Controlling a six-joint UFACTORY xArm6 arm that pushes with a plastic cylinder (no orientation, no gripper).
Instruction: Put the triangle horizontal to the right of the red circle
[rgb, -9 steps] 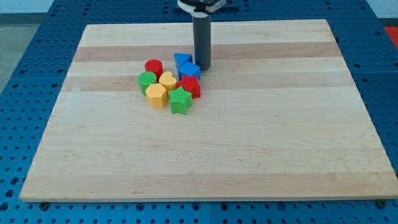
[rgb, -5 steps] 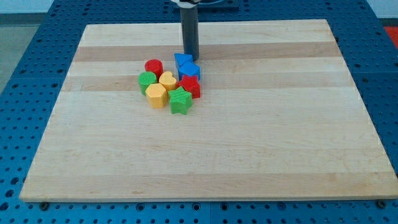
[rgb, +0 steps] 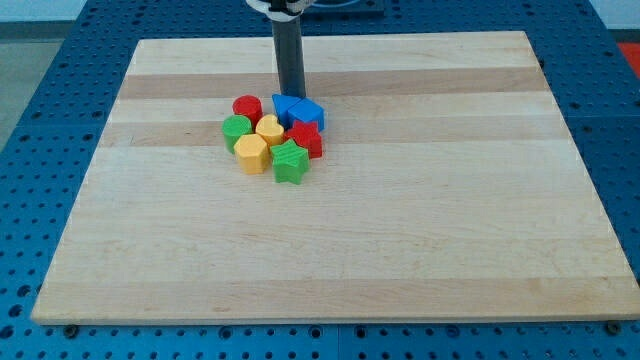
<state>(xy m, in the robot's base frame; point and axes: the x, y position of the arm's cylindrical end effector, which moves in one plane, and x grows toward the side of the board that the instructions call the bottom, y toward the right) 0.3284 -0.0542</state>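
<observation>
The arm carries no pincer, only a dark rod, so there is nothing to be spread or pressed together and nothing is held. The tip (rgb: 290, 93) stands on the counter (rgb: 450, 220) toward its top edge, a little left of the middle. It is right at the top side of the blue triangle (rgb: 283, 105), touching it or very nearly so; which cannot be told. The triangle lies just to the right of the red circle (rgb: 247, 107), roughly level with it, with a narrow strip of bare wood seeming to show between them. On its other side it sits against a second blue block (rgb: 309, 113). Judged from this, the task looks close to done: the triangle is already on the circle's right and about in line with it. At most a small nudge to square it up would be left, then taking the rod away. The remaining blocks crowd just below: a green circle (rgb: 236, 127), a yellow heart (rgb: 268, 128), a yellow hexagon (rgb: 251, 153), a green star (rgb: 290, 161) and a red block (rgb: 308, 139). A push toward the counter's bottom edge would likely disturb them.
</observation>
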